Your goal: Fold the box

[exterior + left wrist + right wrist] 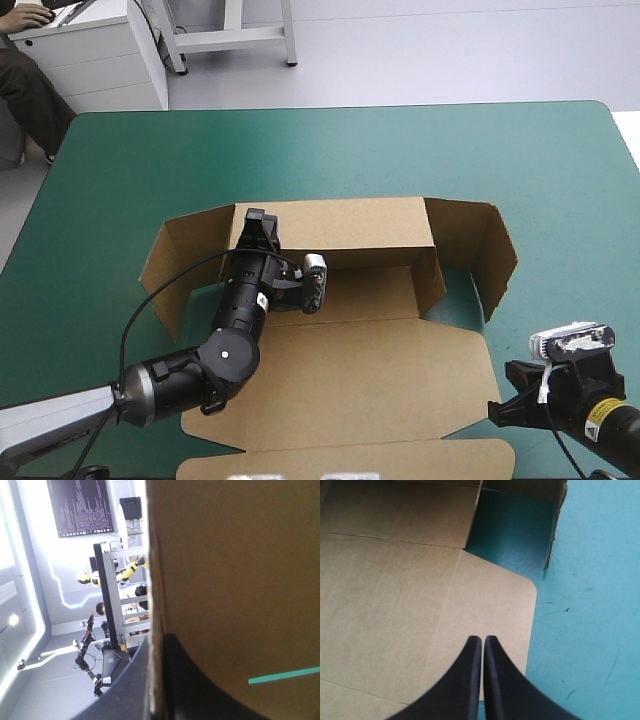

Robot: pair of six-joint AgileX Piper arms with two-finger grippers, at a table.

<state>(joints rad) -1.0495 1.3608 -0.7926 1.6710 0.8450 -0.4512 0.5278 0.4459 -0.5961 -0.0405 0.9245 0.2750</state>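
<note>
The brown box lies in the middle of the table. Its wide lid panel is flat toward the near edge. The back wall stands up, and a side flap angles out at each end. My left gripper is shut on the box, at the left end of the back wall's top edge. In the left wrist view the board runs edge-on between the black fingers. My right gripper is shut on nothing. It hovers over the lid's rounded right corner, near the table's near right corner.
Teal-green cover stretches from the box to the far edge and along the right side. The right-hand flap stands upright ahead of my right gripper, with a patch of cover between it and the tray.
</note>
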